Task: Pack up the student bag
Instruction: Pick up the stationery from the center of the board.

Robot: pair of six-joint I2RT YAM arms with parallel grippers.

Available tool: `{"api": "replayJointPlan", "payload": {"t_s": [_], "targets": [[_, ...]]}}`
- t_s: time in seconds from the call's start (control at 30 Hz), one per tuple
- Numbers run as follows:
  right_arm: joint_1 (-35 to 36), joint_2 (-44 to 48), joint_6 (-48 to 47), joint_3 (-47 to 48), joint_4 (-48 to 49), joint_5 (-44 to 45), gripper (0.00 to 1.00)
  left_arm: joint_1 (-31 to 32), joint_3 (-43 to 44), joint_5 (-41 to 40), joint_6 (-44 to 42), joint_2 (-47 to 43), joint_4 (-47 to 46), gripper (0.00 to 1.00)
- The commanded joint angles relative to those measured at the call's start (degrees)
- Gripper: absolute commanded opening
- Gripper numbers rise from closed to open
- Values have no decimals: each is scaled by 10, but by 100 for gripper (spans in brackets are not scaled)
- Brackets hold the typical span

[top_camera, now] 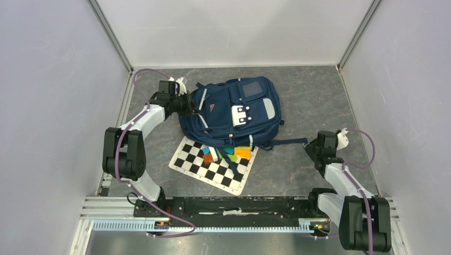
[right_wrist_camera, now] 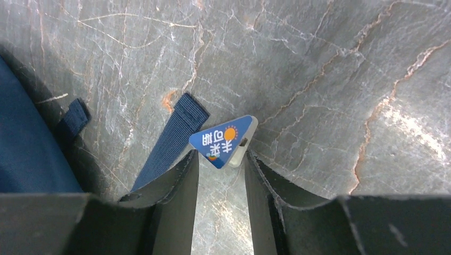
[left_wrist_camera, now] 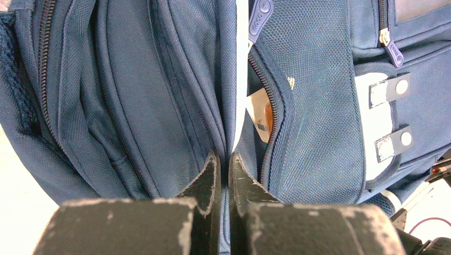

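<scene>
The student bag (top_camera: 213, 119) lies at the back middle of the grey worktop (top_camera: 319, 101), its lower edge over a chequered board (top_camera: 191, 162), the left tool (left_wrist_camera: 224, 164) pinched narrow on what seems a side seam, while the right tool (right_wrist_camera: 220, 159) stands part-open around a blue triangular tag (right_wrist_camera: 223, 139) at a strap (right_wrist_camera: 170, 138) end.

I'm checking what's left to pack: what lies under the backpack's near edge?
A black-and-white checkered board pokes out from beneath the student bag, with coloured blocks on it at the bag's edge. Whatever else lies under the bag is covered.
</scene>
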State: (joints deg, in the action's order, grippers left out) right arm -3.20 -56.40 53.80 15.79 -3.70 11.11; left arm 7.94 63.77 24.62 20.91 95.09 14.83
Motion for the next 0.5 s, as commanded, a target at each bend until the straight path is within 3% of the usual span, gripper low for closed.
{"api": "replayJointPlan", "payload": {"t_s": [0.0,0.2,0.47], "targets": [[-6,-21,11,5,32,21,42,-4,13,16,-24,-31,19,2],[-8,-42,7,10,32,35,37,-4,14,14,-25,-31,20,2],[-9,-32,-28,18,49,52,4,-4,14,14,-26,-33,21,2]]}}
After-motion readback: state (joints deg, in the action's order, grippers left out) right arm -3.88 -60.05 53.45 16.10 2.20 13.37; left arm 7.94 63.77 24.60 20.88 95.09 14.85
